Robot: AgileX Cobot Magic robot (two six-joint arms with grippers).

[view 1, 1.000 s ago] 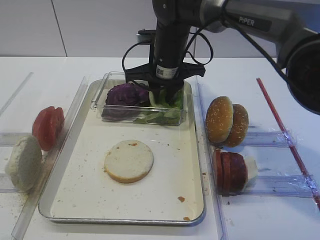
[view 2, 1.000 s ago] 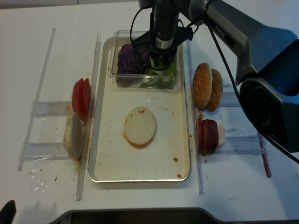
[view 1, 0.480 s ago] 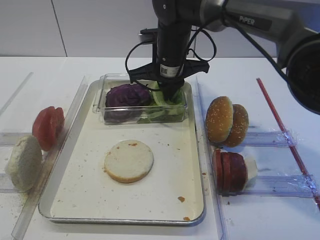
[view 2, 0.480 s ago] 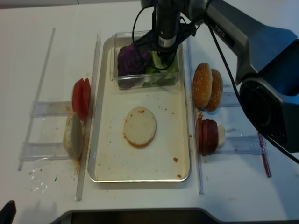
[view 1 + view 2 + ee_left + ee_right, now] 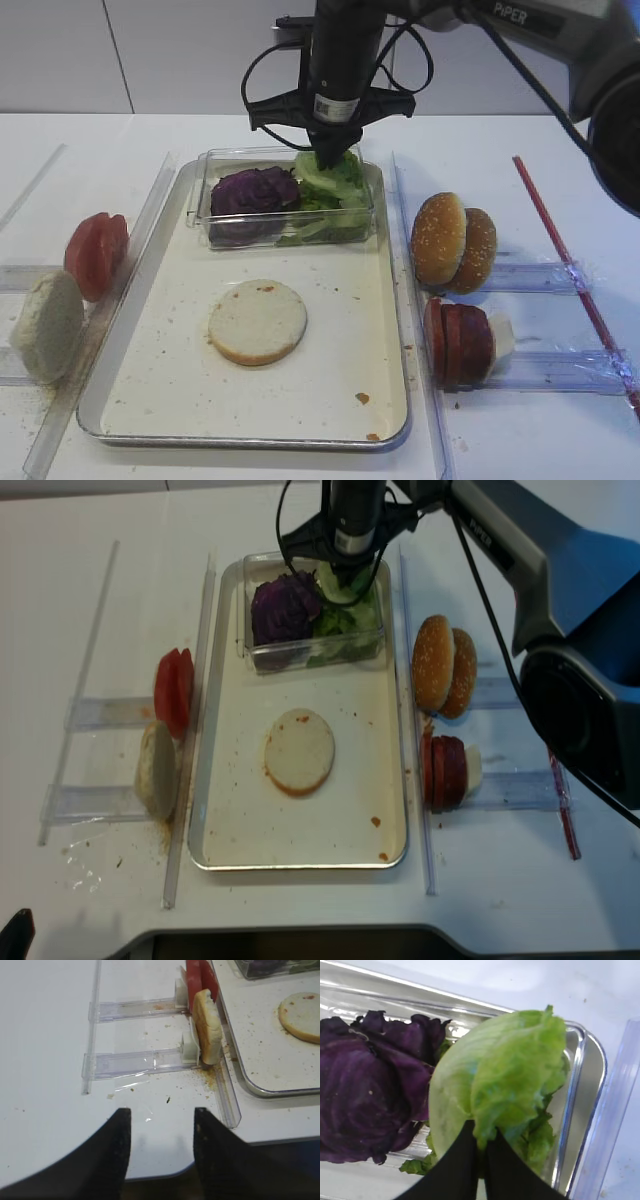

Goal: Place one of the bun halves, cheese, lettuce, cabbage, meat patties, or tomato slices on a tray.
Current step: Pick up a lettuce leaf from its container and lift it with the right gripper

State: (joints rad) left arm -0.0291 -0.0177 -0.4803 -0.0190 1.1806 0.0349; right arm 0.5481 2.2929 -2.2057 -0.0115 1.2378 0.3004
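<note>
My right gripper [image 5: 327, 158] is shut on a pale green lettuce leaf [image 5: 510, 1075], which is still partly in the clear box [image 5: 215, 222] at the tray's far end. In that box lie purple cabbage [image 5: 254, 189] and more lettuce [image 5: 325, 228]. One flat bun half [image 5: 257, 321] lies cut side up in the middle of the metal tray [image 5: 170, 400]. My left gripper [image 5: 162, 1112] is open and holds nothing, low over the table's near left edge. Close to it, a bun half [image 5: 208, 1030] and tomato slices [image 5: 200, 980] stand in a clear rack.
Right of the tray, clear racks hold sesame bun halves [image 5: 453, 242], dark red meat patties [image 5: 460, 343] and a pale cheese piece [image 5: 503, 335]. A red strip [image 5: 570, 265] lies on the far right. Crumbs dot the tray. Clear rails [image 5: 420, 330] run along both long sides of the tray.
My right gripper went from partly open down in the box to shut on a lettuce leaf. It then rose, with the leaf still partly in the box.
</note>
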